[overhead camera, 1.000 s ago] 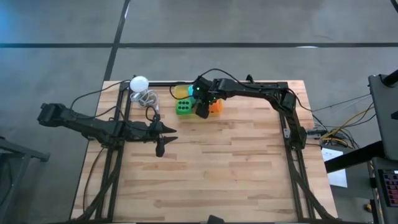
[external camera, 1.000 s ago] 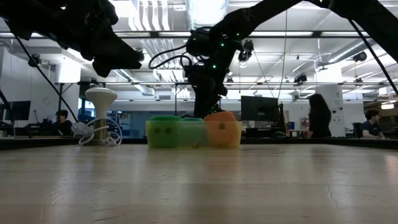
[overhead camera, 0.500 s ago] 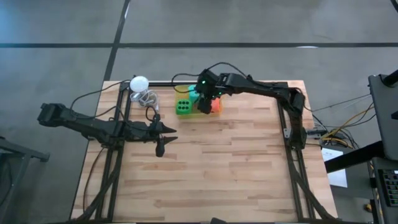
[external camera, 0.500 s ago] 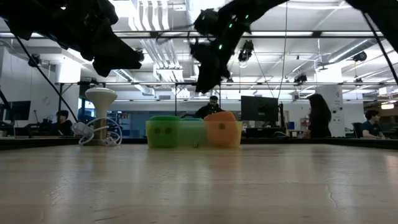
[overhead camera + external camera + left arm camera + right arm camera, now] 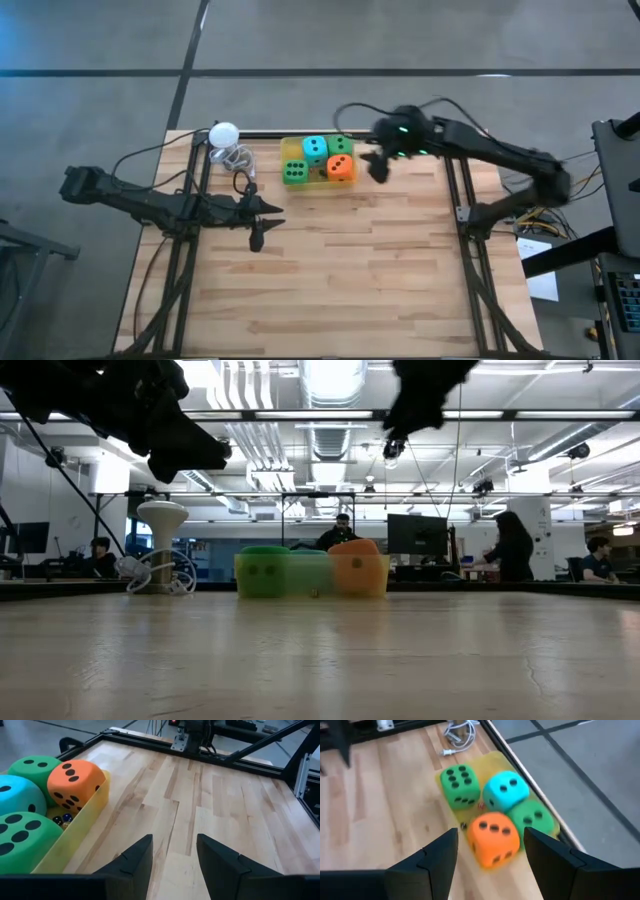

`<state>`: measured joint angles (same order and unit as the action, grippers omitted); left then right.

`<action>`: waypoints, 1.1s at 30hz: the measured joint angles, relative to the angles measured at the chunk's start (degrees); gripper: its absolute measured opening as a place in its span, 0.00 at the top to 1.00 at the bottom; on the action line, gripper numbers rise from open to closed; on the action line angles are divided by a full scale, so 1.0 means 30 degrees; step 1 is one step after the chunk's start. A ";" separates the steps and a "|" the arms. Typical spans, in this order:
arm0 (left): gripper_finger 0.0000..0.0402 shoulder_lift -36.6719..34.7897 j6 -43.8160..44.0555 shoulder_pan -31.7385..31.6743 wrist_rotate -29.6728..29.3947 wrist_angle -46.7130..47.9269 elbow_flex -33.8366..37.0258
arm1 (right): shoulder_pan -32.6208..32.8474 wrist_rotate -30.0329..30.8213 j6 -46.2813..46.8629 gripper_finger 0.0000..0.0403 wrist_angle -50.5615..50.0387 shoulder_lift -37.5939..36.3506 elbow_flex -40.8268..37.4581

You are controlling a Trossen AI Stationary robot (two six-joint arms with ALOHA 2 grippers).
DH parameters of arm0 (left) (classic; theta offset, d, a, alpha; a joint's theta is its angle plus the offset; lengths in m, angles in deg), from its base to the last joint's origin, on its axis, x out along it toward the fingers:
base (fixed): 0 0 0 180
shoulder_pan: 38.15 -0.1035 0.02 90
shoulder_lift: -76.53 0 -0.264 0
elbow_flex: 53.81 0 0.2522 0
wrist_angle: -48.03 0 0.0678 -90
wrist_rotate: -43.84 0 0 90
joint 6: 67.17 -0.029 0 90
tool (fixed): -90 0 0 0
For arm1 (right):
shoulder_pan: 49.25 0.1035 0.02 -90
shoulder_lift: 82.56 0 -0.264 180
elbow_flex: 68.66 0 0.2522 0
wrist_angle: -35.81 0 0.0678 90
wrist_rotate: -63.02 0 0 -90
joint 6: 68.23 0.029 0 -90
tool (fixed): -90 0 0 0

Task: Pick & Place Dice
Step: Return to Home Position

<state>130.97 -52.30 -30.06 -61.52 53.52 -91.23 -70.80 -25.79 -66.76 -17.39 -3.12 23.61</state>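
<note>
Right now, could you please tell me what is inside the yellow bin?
The yellow bin holds a teal die, an orange die and two green dice. A few tiny pieces show between them; the dice cover most of the rest of its floor.

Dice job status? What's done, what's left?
Done: the teal die, orange die and two green dice all sit in the bin.
In hand: nothing. The right end effector hangs open and empty to the side of the bin, and the left end effector is open over bare table.
Left: no die shows outside the bin, so probably only parking the arms.
</note>
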 joint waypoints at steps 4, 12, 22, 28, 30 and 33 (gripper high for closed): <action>0.60 0.0000 0.0051 -0.0015 0.0000 0.0000 0.0000 | 0.0443 0.0029 0.1125 0.46 0.0267 -0.4278 -0.3609; 0.60 0.0011 0.0058 -0.0022 -0.0007 -0.0220 0.0000 | 0.2234 0.0086 0.3778 0.46 0.1642 -1.2552 -0.9665; 0.60 0.0022 0.0119 -0.0036 -0.0007 -0.0539 0.0000 | 0.5018 0.0016 0.5486 0.46 0.2777 -1.8194 -1.4193; 0.60 0.0022 0.0117 -0.0036 -0.0007 -0.0525 0.0000 | 0.5784 0.0083 0.6012 0.46 0.3704 -2.0071 -1.6543; 0.60 0.0022 0.0117 -0.0036 -0.0007 -0.0529 0.0000 | 0.5966 0.0058 0.5877 0.46 0.4597 -2.0615 -1.7442; 0.60 0.0036 0.0109 -0.0036 -0.0007 -0.0525 0.0000 | 0.6101 0.0014 0.5509 0.46 0.5581 -2.1500 -1.8760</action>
<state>131.08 -51.97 -30.17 -61.54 51.95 -91.23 -52.50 -25.75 -50.23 -0.64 -67.62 -32.67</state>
